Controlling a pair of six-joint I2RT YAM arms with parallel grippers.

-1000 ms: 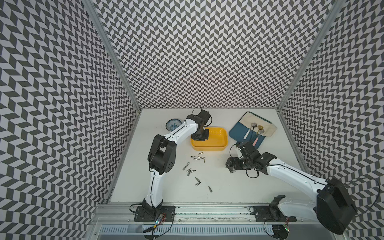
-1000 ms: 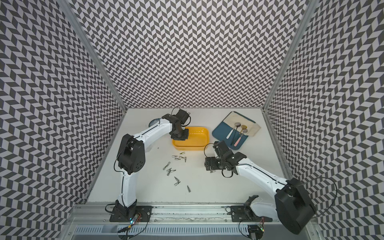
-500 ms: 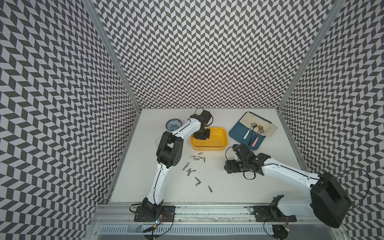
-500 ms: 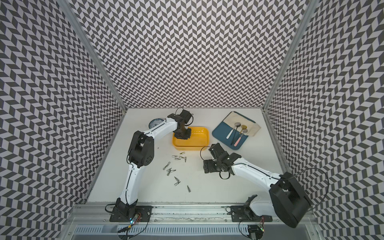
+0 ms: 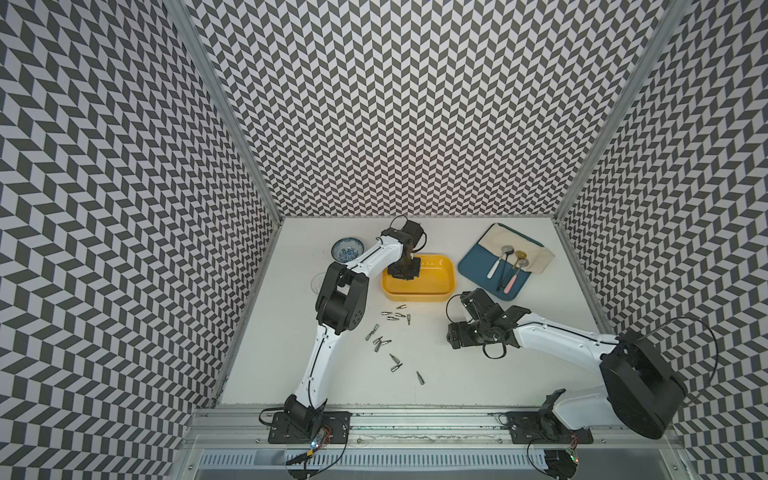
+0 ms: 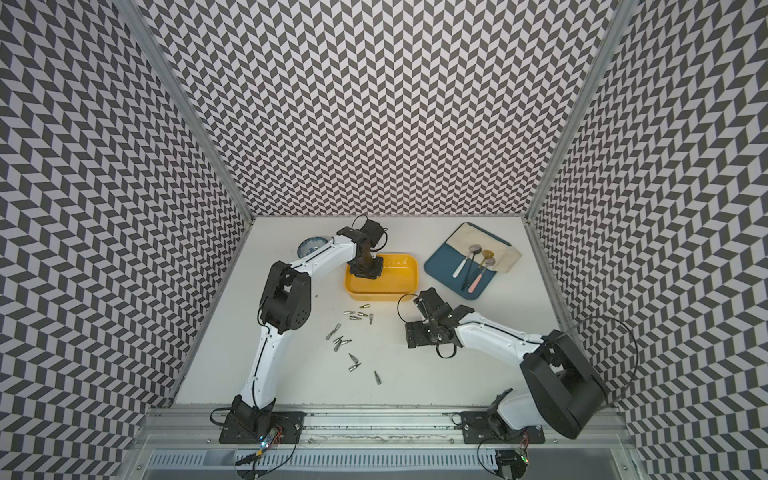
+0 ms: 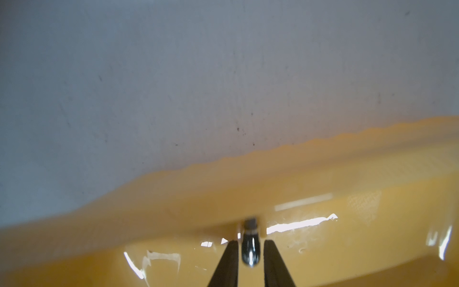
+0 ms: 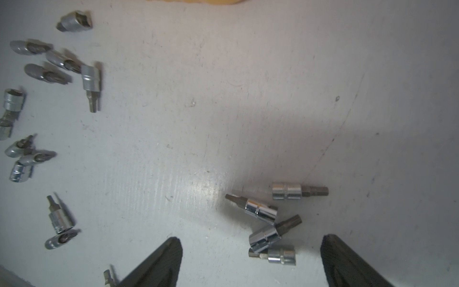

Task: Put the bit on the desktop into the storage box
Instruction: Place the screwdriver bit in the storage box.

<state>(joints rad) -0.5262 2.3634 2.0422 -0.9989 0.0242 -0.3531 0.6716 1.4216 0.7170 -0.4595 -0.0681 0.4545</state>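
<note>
The yellow storage box [image 5: 436, 291] [image 6: 401, 291] stands on the off-white desktop [image 5: 415, 232]. My left gripper [image 5: 402, 272] [image 6: 365, 270] points down into the box's left end. In the left wrist view my left gripper [image 7: 250, 242] has its jaws slightly parted, and a shiny bit [image 7: 249, 248] hangs between them with a thin gap on each side, above the box floor [image 7: 347, 236]. Several bits [image 5: 390, 318] lie scattered on the desktop in front of the box. My right gripper [image 5: 453, 332] [image 8: 250, 237] stands wide open just right of them, with four near bits [image 8: 278, 256] between its fingers, untouched.
A blue-and-cream tray [image 5: 478, 266] with spoons lies at the back right. At the back left, behind my left arm, sits a small blue-patterned bowl [image 5: 348, 249]. Chevron walls close in three sides. More bits [image 8: 90, 82] lie farther off from my right gripper.
My left gripper has stayed over the box's left end and its jaws have parted around the bit. My right gripper has moved down a little toward the scattered bits, still open.
</note>
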